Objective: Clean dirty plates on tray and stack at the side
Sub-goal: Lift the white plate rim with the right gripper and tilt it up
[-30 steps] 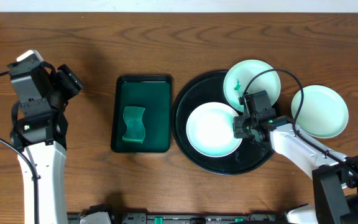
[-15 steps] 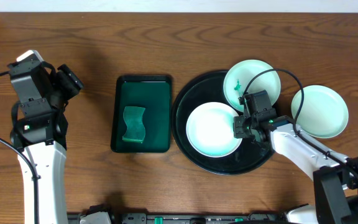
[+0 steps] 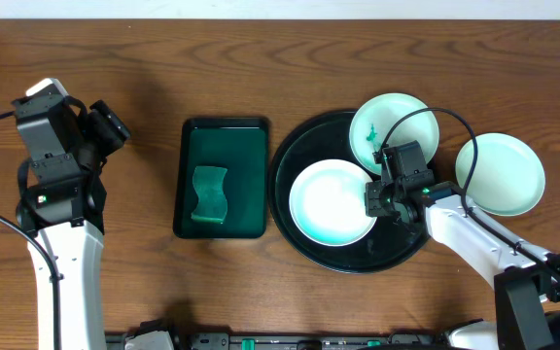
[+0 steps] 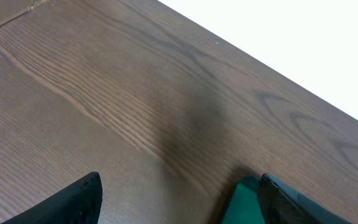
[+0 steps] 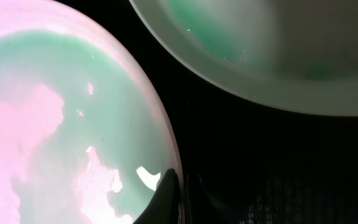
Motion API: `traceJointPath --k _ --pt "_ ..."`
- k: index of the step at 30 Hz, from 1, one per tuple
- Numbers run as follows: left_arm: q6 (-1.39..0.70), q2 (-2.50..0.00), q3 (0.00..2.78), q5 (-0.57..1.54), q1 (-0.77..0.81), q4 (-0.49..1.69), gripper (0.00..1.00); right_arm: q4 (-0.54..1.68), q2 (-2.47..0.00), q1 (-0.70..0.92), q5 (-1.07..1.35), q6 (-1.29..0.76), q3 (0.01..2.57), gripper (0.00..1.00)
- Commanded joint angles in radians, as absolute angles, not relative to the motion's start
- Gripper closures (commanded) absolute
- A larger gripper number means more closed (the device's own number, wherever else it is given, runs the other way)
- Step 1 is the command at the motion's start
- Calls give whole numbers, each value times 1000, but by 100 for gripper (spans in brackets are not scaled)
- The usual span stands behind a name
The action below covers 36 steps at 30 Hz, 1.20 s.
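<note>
Mint-white and smear-free, 1 plate [image 3: 331, 202] on the tray [image 3: 285, 175] just right of the table's middle is pinched by our right fingers [image 5: 168, 194], left fingers [image 3: 113, 126] wide open, empty; next we should lift and stack it.

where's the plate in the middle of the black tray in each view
overhead: the middle plate, right of centre on the black tray
left wrist: not in it
right wrist: fills the left side
shared landmark: the smeared plate, up-right of it overhead, top right in right wrist
</note>
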State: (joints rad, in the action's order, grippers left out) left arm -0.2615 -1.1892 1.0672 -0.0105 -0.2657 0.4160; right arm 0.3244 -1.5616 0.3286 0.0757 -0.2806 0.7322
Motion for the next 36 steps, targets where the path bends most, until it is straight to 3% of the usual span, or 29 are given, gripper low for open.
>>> traceJointPath --k 1,21,36 --pt "-263 -1190 1068 -20 -269 418 20 325 -1529 334 83 -276 739 99" --pt "-263 -1190 1068 -20 -269 417 20 319 -1444 334 48 -276 739 99" --pt "-263 -1190 1068 -20 -269 418 20 112 -1444 332 24 -388 739 99"
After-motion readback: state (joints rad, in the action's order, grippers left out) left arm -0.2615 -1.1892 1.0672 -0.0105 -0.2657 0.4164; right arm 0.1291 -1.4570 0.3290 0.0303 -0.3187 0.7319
